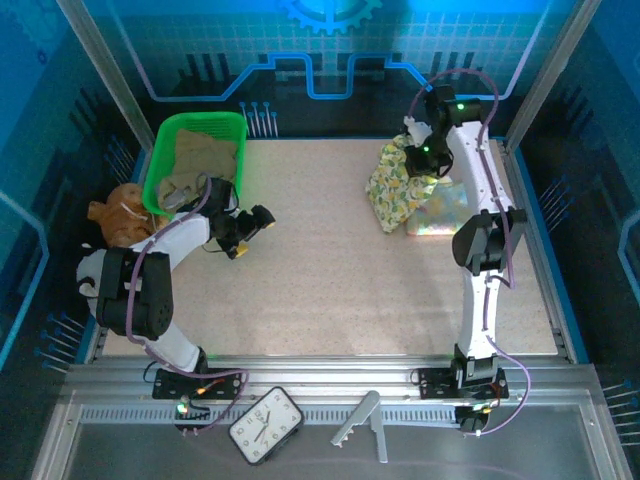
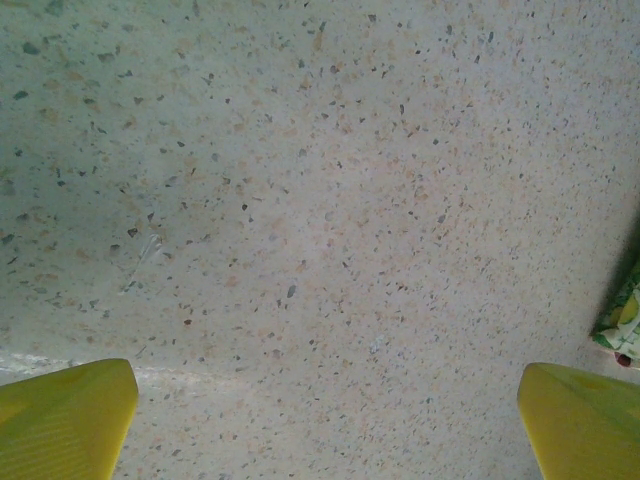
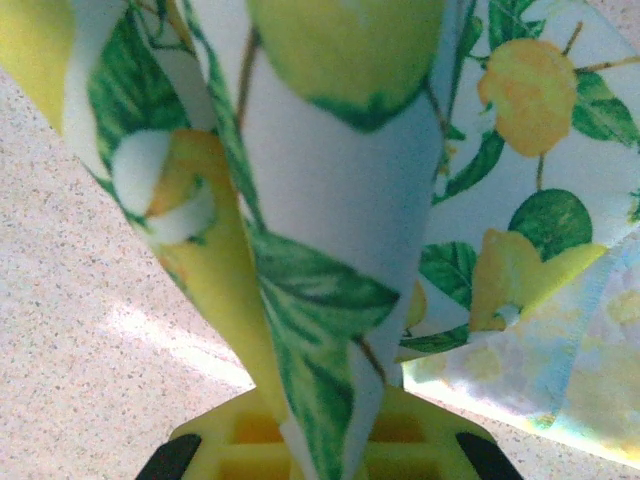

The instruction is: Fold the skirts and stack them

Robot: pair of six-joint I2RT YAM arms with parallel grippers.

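The right hand (image 1: 425,152), at two o'clock on the tabletop (image 1: 330,290), is clenched on a narrow fold of the floral skirt (image 1: 393,188). The skirt hangs bunched from it, with its lower part resting on the surface and against the pastel skirt (image 1: 442,214), which lies flat at three o'clock. With so little cloth pinched, a quick pull may let the fold slip free. Any drag across the surface could also catch the pastel skirt and rumple it or nudge it toward the far edge. The left hand (image 1: 250,225) is released wide over bare tabletop at nine o'clock, too far off to pin a corner, so the floral skirt may land crumpled. An olive skirt (image 1: 205,152) waits in the basket (image 1: 160,150) at ten o'clock.
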